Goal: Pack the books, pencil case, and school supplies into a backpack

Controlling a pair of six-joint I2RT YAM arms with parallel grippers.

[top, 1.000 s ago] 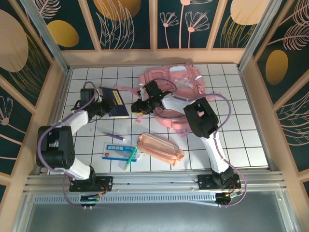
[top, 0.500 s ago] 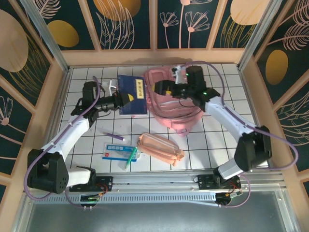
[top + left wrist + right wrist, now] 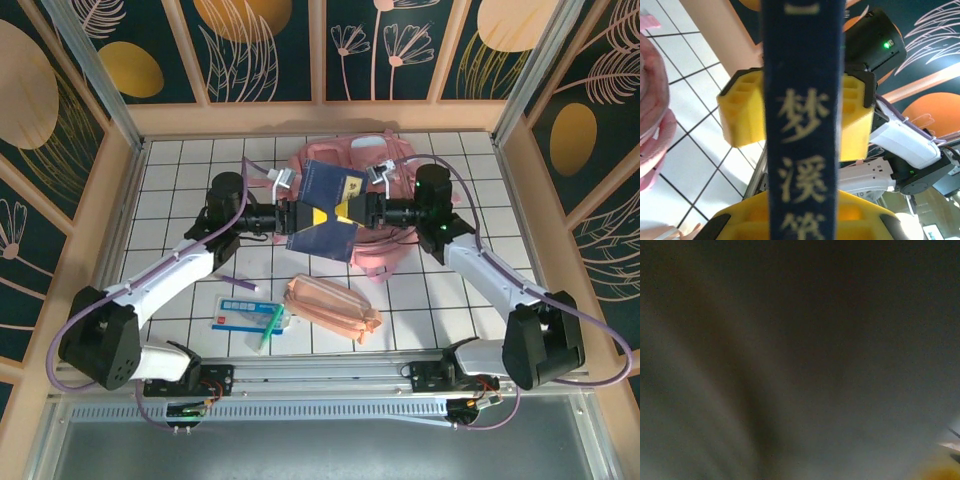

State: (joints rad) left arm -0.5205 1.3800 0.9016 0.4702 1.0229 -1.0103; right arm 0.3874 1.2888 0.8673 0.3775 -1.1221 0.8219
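The left gripper point(image 3: 300, 217) has carried the navy booklet point(image 3: 325, 185) from the tabletop's left side to above the pink backpack point(image 3: 385, 255), which lies by the middle of the far edge. The right gripper point(image 3: 358, 212) has swung round to meet it. The left gripper is clamped on the booklet's left edge. The right gripper's yellow fingers point(image 3: 742, 117) straddle the opposite edge, but it cannot be told whether they press. The booklet hangs between the two grippers, long axis running far to near, and both arms are equally close. The backpack sits directly beneath, so the next move is probably a handover or a lowering.
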